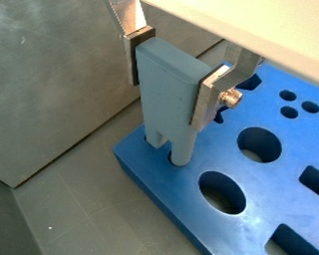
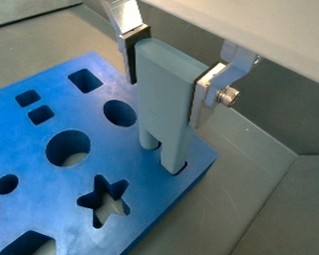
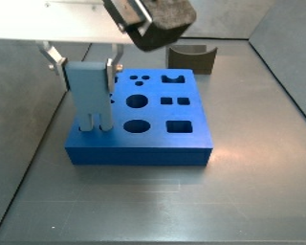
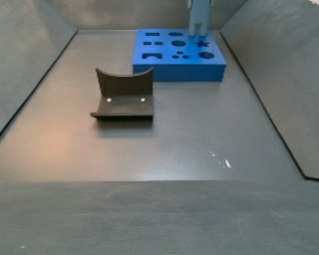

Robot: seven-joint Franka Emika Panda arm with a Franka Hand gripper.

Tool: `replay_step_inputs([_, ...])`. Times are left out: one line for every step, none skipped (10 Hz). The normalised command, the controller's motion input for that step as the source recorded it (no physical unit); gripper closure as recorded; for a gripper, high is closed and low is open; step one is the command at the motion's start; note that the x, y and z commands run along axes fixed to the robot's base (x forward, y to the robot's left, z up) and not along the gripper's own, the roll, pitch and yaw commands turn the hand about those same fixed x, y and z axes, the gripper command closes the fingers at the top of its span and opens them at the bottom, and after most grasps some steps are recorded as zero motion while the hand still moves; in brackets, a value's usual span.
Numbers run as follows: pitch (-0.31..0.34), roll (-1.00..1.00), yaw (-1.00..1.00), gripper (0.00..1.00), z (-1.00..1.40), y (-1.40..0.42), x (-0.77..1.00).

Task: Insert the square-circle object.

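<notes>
The square-circle object [image 1: 169, 85] is a tall pale grey-blue block with two prongs, and it stands upright. My gripper [image 1: 175, 78] is shut on its upper part, one silver finger on each side; this shows in both wrist views [image 2: 169, 75]. The prongs [image 2: 169, 154] reach down to the bright-blue board [image 2: 43, 164] at a corner of it. I cannot tell how deep they sit in its holes. In a side view the object [image 3: 89, 96] stands at the board's [image 3: 156, 139] left front corner under the gripper [image 3: 85, 59]. In a side view it [image 4: 199, 22] stands at the board's [image 4: 175, 62] far right.
The board has round, square and star-shaped holes [image 2: 103, 196]. A dark brown block with a curved notch stands apart from the board [image 3: 191, 57] [image 4: 123, 97]. Grey walls enclose the floor; one runs close beside the board's edge [image 1: 56, 110].
</notes>
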Motion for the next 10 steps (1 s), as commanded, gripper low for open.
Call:
replay_step_inputs([0.000, 0.00, 0.00, 1.00, -0.30, 0.00, 0.00])
replay_step_inputs([0.000, -0.03, 0.00, 1.00, -0.30, 0.00, 0.00])
replay_step_inputs([-0.083, -0.13, 0.00, 1.00, -0.43, 0.00, 0.00])
replay_step_inputs([-0.019, -0.13, 0.00, 1.00, -0.65, -0.02, 0.01])
replay_step_inputs([0.000, 0.04, 0.00, 1.00, 0.00, 0.00, 0.00])
replay_step_inputs([0.000, 0.05, 0.00, 1.00, 0.00, -0.12, 0.00])
replay_step_inputs([0.000, 0.00, 0.00, 1.00, -0.04, 0.00, 0.00])
replay_step_inputs([-0.101, 0.00, 0.00, 1.00, -0.42, -0.03, -0.05])
replay_step_inputs([-0.069, -0.05, 0.00, 1.00, -0.19, 0.00, -0.06])
replay_step_inputs([0.000, 0.00, 0.00, 1.00, 0.00, 0.00, 0.00])
